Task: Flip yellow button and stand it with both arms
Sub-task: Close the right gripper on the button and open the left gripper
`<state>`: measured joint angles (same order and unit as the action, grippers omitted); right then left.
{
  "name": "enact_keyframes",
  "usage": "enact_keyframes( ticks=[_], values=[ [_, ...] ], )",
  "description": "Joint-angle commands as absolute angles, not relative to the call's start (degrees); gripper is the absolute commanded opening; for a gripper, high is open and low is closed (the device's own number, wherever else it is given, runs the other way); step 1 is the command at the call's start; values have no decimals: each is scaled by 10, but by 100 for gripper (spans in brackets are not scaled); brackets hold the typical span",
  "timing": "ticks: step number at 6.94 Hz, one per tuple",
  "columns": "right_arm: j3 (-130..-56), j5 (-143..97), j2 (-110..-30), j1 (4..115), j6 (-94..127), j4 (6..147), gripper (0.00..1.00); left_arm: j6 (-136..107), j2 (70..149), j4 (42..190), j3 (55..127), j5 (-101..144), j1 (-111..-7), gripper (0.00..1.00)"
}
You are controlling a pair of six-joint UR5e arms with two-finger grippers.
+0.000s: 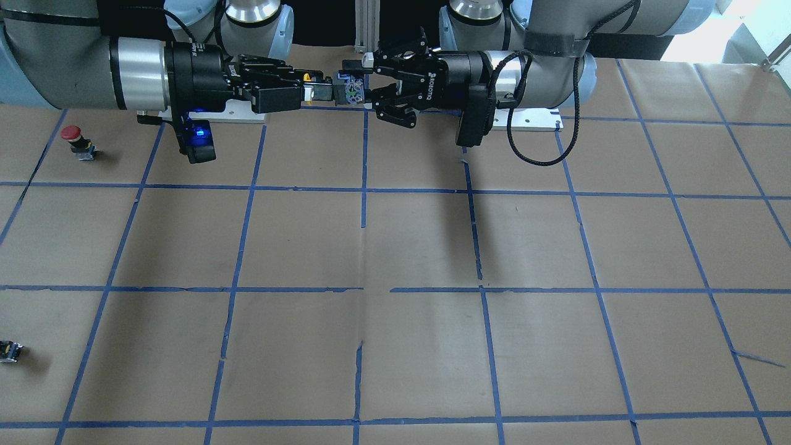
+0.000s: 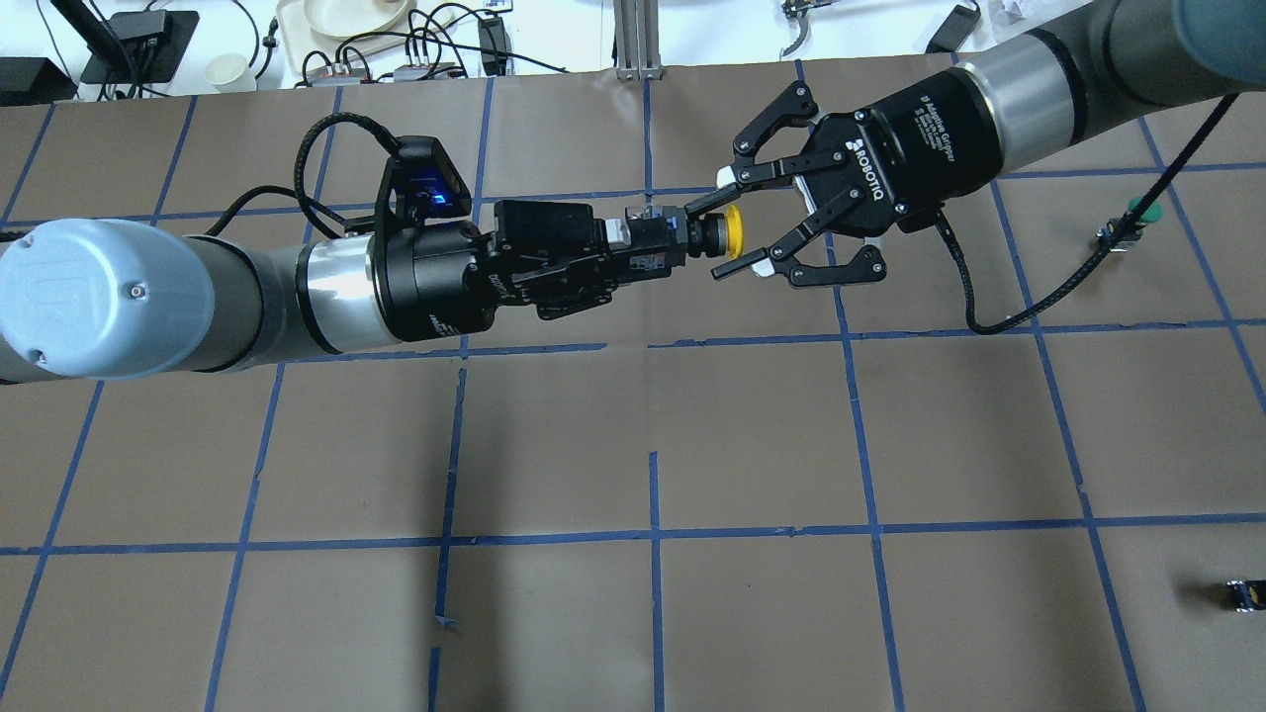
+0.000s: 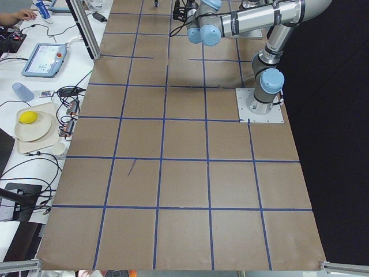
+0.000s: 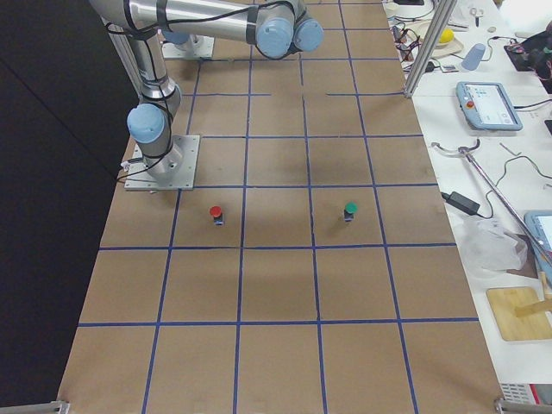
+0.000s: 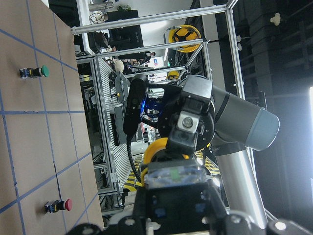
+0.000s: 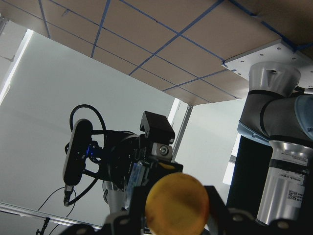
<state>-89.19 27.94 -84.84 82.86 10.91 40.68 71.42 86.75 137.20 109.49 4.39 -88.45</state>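
The yellow button [image 2: 734,229] is held level in the air, well above the brown table, with its cap toward my right arm. My left gripper [image 2: 638,237] is shut on its black body; in the front view this gripper [image 1: 359,83] is on the right. My right gripper [image 2: 730,223] is open, with one finger on each side of the cap and a gap on both sides. In the front view it [image 1: 314,84] is on the left, and a sliver of the yellow cap [image 1: 307,77] shows. The cap fills the bottom of the right wrist view [image 6: 176,203]. It also shows in the left wrist view [image 5: 157,152].
A red-capped button [image 1: 71,133] stands on the table near my right base. A green-capped button [image 2: 1137,211] stands further out on my right side. The red-capped button's dark body shows at the top view's right edge. A cluttered bench [image 2: 346,30] lies beyond the far edge.
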Motion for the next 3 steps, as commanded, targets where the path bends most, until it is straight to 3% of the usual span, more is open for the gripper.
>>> enact_keyframes(
  ticks=[1,2,3],
  values=[
    [-890,279,-847,829,111,406,25,708,868,1371,1094,41,-887,72],
    [-887,279,-847,829,111,405,25,709,868,1372,1090,38,-887,100],
    [-887,279,-846,828,111,406,25,703,868,1371,1085,36,-887,100]
  ],
)
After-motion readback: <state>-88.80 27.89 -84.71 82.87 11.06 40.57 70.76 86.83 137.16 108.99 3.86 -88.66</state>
